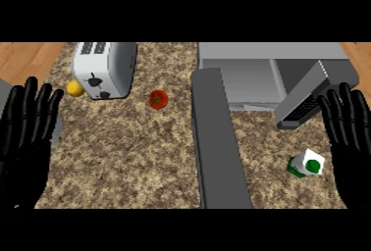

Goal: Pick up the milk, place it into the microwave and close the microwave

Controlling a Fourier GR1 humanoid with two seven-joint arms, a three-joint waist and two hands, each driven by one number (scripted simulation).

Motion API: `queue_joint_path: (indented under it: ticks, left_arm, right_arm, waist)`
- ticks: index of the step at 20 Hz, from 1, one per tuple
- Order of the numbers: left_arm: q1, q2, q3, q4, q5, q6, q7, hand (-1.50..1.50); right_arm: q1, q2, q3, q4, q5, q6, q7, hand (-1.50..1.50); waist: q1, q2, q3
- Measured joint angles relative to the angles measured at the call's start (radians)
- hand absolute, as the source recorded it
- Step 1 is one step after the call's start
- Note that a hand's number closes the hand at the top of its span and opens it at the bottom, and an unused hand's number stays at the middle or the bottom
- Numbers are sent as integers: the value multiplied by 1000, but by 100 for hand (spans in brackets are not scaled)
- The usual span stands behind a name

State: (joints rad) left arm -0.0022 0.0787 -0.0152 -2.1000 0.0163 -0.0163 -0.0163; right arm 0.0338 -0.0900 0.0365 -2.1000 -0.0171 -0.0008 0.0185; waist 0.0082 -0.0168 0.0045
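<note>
A small white and green milk carton (306,163) stands on the speckled counter at the lower right. Behind it the grey microwave (246,78) sits at the back right, its cavity showing and its door (308,98) swung open toward me. My right hand (348,132) rests open at the right edge, fingers straight up, just right of the carton and not touching it. At the left edge my left hand (25,127) is open too, fingers up, far from the carton.
A silver toaster (105,68) stands at the back left with a yellow lemon (74,88) beside it. A red tomato (159,99) lies mid-counter. A long dark grey bar (217,147) runs front to back down the middle of the counter.
</note>
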Motion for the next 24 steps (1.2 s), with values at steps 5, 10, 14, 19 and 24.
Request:
queue_joint_path:
  ticks: [5,10,14,19,24]
  left_arm:
    - [25,3,8,-46,-36,20,34,-150]
    - [79,-42,-5,-38,5,53,67,-150]
    - [163,-63,-27,-56,23,55,37,-150]
    - [236,-62,-21,-94,54,34,29,-150]
    - [317,-65,-39,-111,62,16,-22,-150]
  right_arm:
    - [1,31,-20,2,81,-78,-15,-150]
    - [-21,70,37,-5,48,-130,49,-150]
    - [9,77,72,-42,20,-134,78,-150]
    - [57,85,146,-68,69,-200,58,-150]
    - [79,85,140,-48,118,-269,34,-150]
  waist:
    - [-5,11,-3]
    - [-3,15,-4]
    - [-5,15,-5]
    - [-5,15,-5]
    - [-5,15,-5]
